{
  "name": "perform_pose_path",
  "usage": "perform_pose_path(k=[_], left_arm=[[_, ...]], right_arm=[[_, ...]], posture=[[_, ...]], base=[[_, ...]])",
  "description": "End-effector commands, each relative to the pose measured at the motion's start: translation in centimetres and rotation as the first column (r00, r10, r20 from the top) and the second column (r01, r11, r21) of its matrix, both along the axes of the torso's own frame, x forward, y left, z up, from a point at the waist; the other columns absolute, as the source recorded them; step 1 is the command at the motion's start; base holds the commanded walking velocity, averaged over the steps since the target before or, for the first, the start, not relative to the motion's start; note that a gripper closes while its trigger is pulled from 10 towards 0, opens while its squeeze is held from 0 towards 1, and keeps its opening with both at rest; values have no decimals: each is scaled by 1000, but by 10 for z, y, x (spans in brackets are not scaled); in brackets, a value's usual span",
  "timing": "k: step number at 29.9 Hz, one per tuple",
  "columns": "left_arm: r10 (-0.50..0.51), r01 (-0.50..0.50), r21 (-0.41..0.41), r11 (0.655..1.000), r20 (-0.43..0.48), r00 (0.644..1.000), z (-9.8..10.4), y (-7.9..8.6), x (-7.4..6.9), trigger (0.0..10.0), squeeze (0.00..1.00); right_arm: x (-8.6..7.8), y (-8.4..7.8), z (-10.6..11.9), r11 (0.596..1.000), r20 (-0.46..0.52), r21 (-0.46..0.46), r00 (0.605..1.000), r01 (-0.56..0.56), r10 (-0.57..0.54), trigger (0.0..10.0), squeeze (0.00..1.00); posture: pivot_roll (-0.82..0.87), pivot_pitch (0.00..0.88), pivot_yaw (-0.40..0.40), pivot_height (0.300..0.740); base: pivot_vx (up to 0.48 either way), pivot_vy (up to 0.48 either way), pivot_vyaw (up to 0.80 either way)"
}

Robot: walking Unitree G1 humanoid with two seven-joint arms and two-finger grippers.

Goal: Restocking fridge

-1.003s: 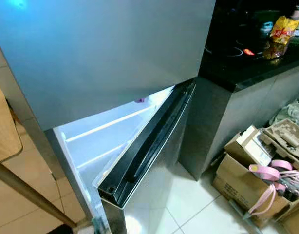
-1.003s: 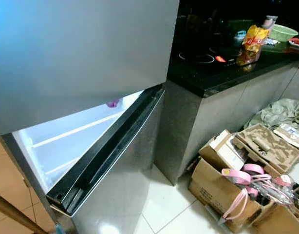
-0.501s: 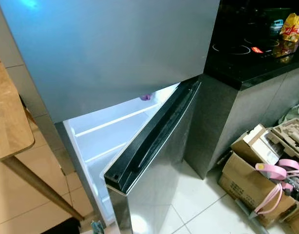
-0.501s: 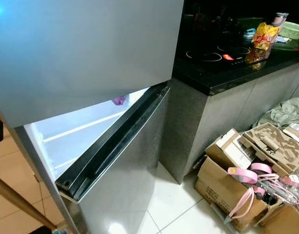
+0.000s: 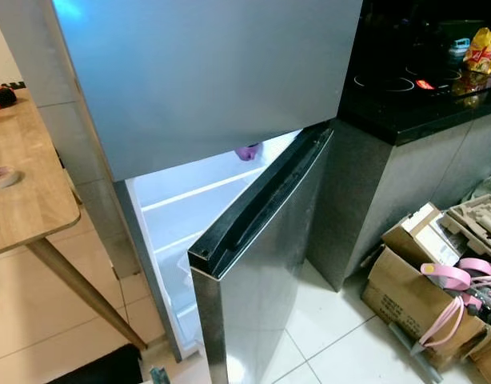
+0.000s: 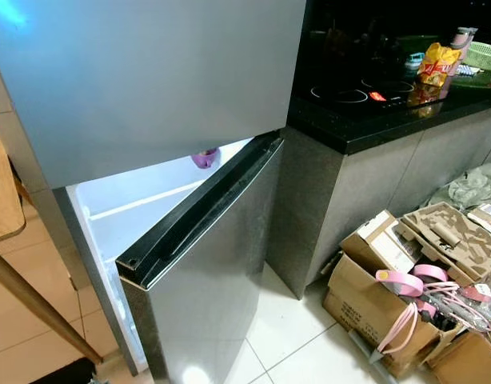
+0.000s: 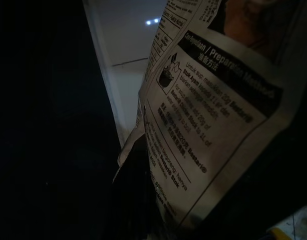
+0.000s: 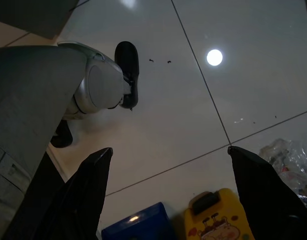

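Spread wide apart, the right gripper (image 8: 166, 185) hangs over pale glossy floor tiles (image 8: 193, 115), its two black fingers (image 8: 88, 190) framing a yellow container and a blue box low in the right wrist view. Pressed close to the left wrist camera is a printed packet (image 7: 203, 125), crinkled and covered with preparation text, apparently held by the left gripper, though the dark view hides its fingers and I cannot tell how they stand. At the centre of the left eye view stands the fridge (image 5: 205, 80), smooth grey metal, its upper door closed. Its lower door (image 5: 253, 264) is swung partly open, showing a black rubbery seal along the top edge. Inside the lit white compartment (image 5: 181, 216) are bare white shelves, and a small purple item (image 5: 247, 151) sits at the top just under the upper door. At the lower right, open cardboard boxes (image 6: 373, 296) hold pink straps (image 6: 405, 284) and moulded pulp packing. On the black glossy countertop (image 6: 365, 112) at the upper right stands a yellow snack bag (image 6: 436, 62). A wooden table (image 5: 21, 184) fills the left edge.
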State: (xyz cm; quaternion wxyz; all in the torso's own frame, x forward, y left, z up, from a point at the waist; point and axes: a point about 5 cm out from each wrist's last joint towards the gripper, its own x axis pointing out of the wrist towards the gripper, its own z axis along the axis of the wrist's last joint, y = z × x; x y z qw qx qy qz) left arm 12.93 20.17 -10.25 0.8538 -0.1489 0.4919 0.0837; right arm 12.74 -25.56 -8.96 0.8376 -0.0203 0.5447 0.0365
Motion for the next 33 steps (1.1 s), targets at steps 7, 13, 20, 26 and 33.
perform_pose_path(k=[7,13,20,26,33], left_arm=[[-10,10,-4,1000,-11,1000,-1,-3,-1,10000,0],[-12,12,-6,1000,-11,1000,-1,-4,-1,10000,0],[-10,10,-8,1000,-13,1000,-2,-5,-2,10000,0],[-9,8,-7,1000,-14,1000,-2,-4,-3,10000,0],[-8,8,-8,1000,-13,1000,-2,-5,-3,10000,0]], right_arm=[[-1,0,0,1000,3,-2,1000,10,-10,10000,0],[-1,0,0,1000,3,-2,1000,8,-8,10000,0],[-3,0,-1,1000,-1,-2,1000,7,-7,10000,0],[-3,0,-1,1000,-3,0,1000,3,-3,10000,0],[-3,0,-1,1000,-2,-1,1000,-5,5,10000,0]], posture=[[-85,24,-7,740],[-85,24,-7,740],[-85,28,-9,740],[-84,27,-13,740],[-82,23,-16,740]], base=[[-318,0,0],[-332,0,0],[-359,0,0],[-371,0,0],[-371,0,0]])
